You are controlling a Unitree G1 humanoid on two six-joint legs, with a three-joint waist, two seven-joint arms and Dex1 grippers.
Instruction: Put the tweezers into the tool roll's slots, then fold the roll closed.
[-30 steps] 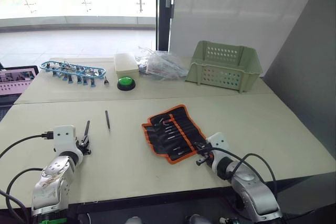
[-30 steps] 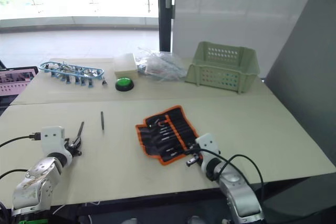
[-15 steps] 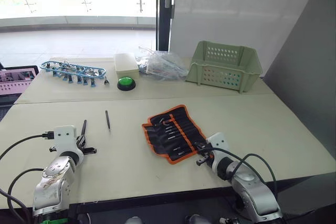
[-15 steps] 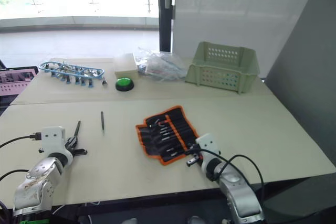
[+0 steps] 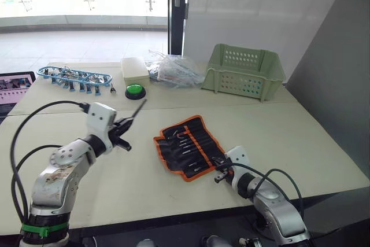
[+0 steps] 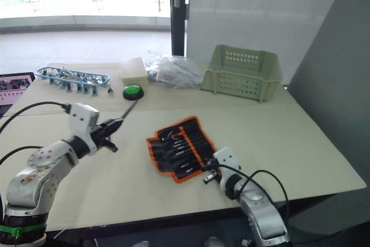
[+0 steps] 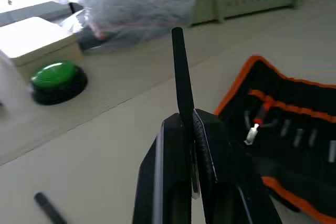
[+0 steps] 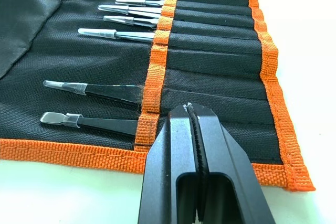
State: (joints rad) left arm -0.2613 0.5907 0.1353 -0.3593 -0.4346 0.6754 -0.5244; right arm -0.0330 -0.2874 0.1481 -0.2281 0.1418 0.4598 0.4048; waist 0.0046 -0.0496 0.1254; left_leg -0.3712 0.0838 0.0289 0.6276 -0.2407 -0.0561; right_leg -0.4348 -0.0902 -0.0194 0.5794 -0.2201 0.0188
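Your left hand (image 7: 193, 124) is raised above the desk (image 5: 277, 125) and grips one black tweezer (image 7: 181, 72), pointing toward the far side of the desk. The roll lies open and flat, with several tweezers in its slots. Your right hand (image 8: 190, 109) is closed and empty, at the roll's near orange edge.

A pale beige table (image 5: 173, 172) is carrying everything — the open tool roll (image 5: 189, 146) is lying flat near its front edge. Along the far side are sitting a blue rack of clips (image 5: 74, 78), a cream box (image 5: 134, 69), a green button (image 5: 134, 91), a clear plastic bag (image 5: 172, 69) and a pale green basket (image 5: 245, 72) — a lone black tweezer (image 7: 50, 209) is lying on the bare top.
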